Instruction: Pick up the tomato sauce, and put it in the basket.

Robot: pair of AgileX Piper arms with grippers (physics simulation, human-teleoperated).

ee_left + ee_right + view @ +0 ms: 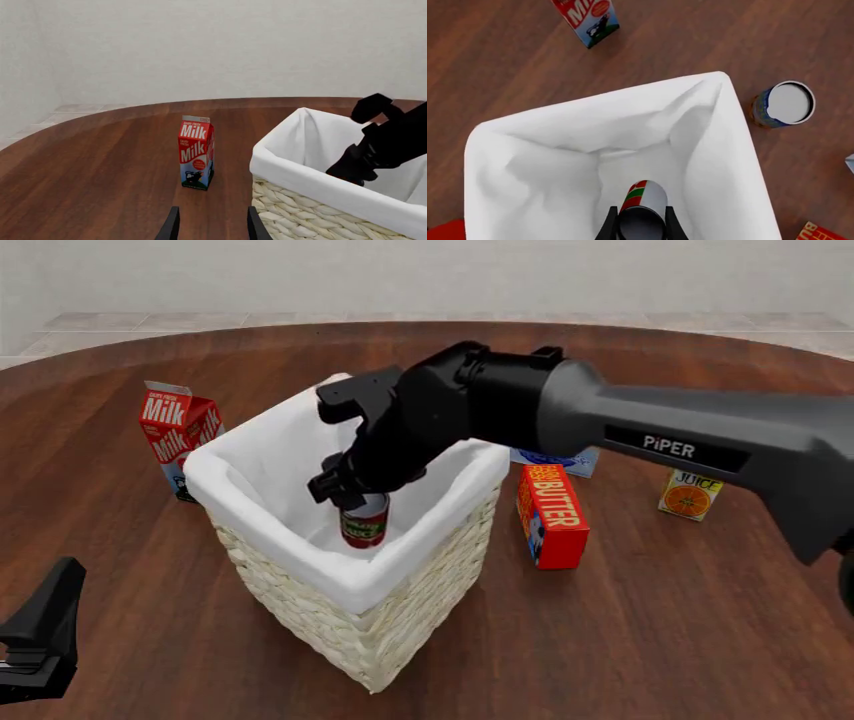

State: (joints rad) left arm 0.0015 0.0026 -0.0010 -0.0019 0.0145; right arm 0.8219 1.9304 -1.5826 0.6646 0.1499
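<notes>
Right tool (636,226) clamping tomato sauce (642,202) inside basket (527,130)

The right tool (350,498) grips the tomato sauce (363,522) inside the basket (400,575).

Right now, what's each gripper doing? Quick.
Left gripper: open, holding nothing.
Right gripper: closed on the tomato sauce, over the basket.
</notes>
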